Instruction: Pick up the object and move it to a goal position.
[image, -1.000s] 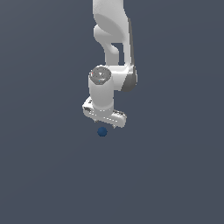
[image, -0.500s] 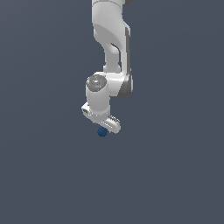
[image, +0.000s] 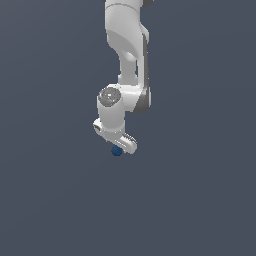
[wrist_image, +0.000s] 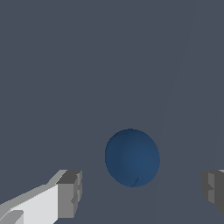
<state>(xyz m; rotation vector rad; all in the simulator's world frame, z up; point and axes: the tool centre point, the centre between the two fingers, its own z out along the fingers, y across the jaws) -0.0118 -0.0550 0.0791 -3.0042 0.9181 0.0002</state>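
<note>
Wrist view: dark blue ball (wrist_image: 132, 157) between spread fingertips (wrist_image: 70, 194).
End effector (image: 120, 148) open, not touching the ball.

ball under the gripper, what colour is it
Dark blue; the ball shows best in the wrist view, between the open gripper's fingers.

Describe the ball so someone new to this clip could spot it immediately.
Follow the white robot arm down to its open claw. The small dark blue smooth ball sits just beneath, between the fingers, the only coloured thing on the plain grey ground.
</note>
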